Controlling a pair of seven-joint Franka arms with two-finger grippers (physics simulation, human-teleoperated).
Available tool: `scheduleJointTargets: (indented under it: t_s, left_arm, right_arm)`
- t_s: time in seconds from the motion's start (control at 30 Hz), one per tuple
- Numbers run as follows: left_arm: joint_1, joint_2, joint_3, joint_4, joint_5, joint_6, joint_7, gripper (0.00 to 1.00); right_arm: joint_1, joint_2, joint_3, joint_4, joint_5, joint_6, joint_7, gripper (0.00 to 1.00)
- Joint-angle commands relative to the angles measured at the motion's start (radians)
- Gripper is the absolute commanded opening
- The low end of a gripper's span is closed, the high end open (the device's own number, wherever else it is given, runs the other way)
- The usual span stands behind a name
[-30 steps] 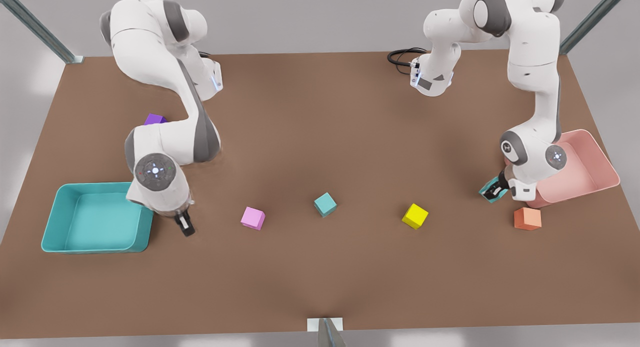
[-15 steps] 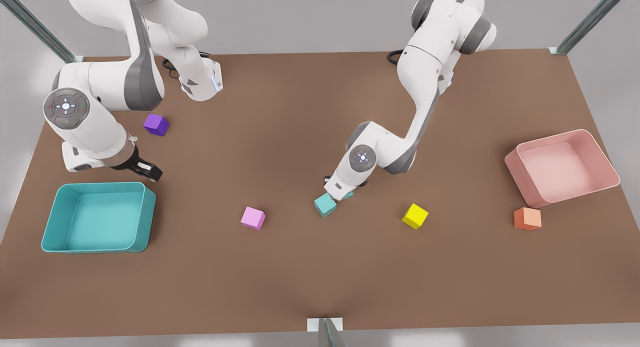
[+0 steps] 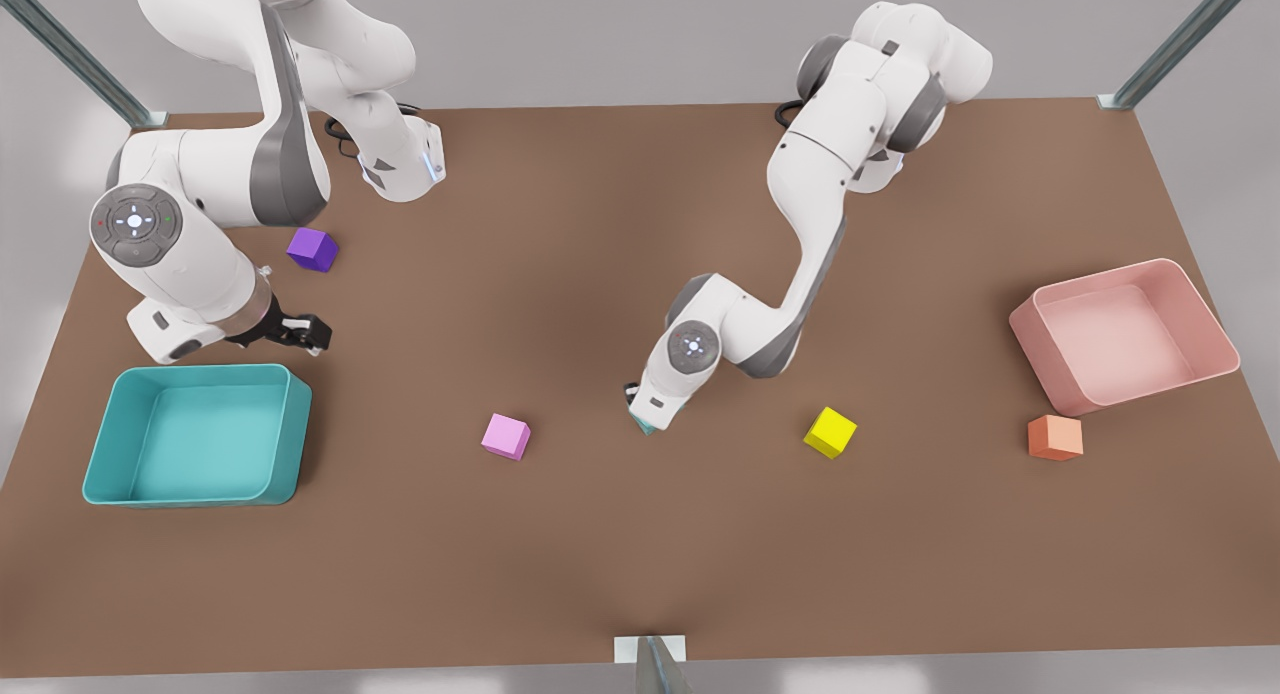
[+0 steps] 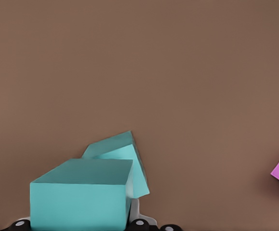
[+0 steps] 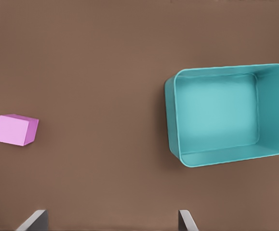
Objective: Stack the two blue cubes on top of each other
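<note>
Left gripper (image 3: 645, 421) mid-table, clamped on small matte teal cube (image 4: 81, 197) directly over its twin (image 4: 122, 159) for stacking; right gripper (image 3: 310, 332) waits, fingers apart, beside teal plastic tray (image 3: 290, 424).

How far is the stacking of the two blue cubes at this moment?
Done: the left gripper has picked up one blue cube and holds it close by the second cube, mid-table. In hand: setting it on top; whether the two touch cannot be told. Left: square it up, release, withdraw. The right gripper waits open near the tray.
</note>
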Motion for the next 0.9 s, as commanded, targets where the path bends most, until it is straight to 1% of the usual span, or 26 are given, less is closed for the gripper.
scheduleJointTargets:
  t_s: [0.0,0.13,0.17,0.2,0.47,0.67,0.7,0.77,0.8,0.83,0.87]
  left_arm:
    - [0.0,0.007,-0.003,0.002,-0.006,0.0,-0.185,0.61]
    - [-0.005,0.02,-0.017,0.009,-0.005,0.0,-0.185,0.62]
    - [-0.005,0.021,-0.017,0.011,-0.005,0.0,-0.185,0.66]
    - [-0.005,0.023,-0.017,0.011,-0.005,0.001,-0.184,1.0]
    - [-0.005,0.024,-0.015,0.011,-0.003,-0.002,-0.185,1.0]
    - [-0.005,-0.02,-0.018,0.014,-0.003,-0.12,-0.187,1.0]
    - [-0.005,-0.033,-0.018,0.038,-0.005,-0.151,-0.187,1.0]
    - [0.002,-0.042,-0.014,0.1,-0.005,-0.282,-0.185,1.0]
    - [0.02,-0.062,-0.011,0.159,-0.003,-0.411,-0.185,1.0]
    - [0.089,-0.109,-0.011,0.255,-0.005,-0.607,-0.176,1.0]
    - [0.147,-0.154,-0.012,0.264,-0.005,-0.669,-0.17,1.0]
  right_arm:
    - [-0.002,-0.001,0.0,0.001,0.001,-0.001,-0.228,1.0]
    - [0.0,-0.001,0.0,0.001,0.001,-0.001,-0.226,1.0]
    - [0.0,0.001,0.0,0.001,0.001,-0.001,-0.225,1.0]
    - [0.0,0.001,0.0,0.001,0.001,-0.001,-0.226,1.0]
    - [0.0,0.001,0.0,-0.001,0.001,-0.001,-0.226,1.0]
    - [0.0,0.007,0.001,0.001,0.001,-0.001,-0.225,1.0]
    - [0.0,0.007,0.001,0.001,0.001,-0.001,-0.225,1.0]
    - [0.0,0.007,0.001,0.001,0.001,-0.001,-0.226,1.0]
    - [-0.002,0.005,0.001,0.001,0.001,-0.001,-0.228,1.0]
    - [-0.002,0.005,0.0,0.001,0.002,-0.001,-0.229,1.0]
    - [-0.002,0.005,0.0,0.001,0.001,-0.001,-0.23,1.0]
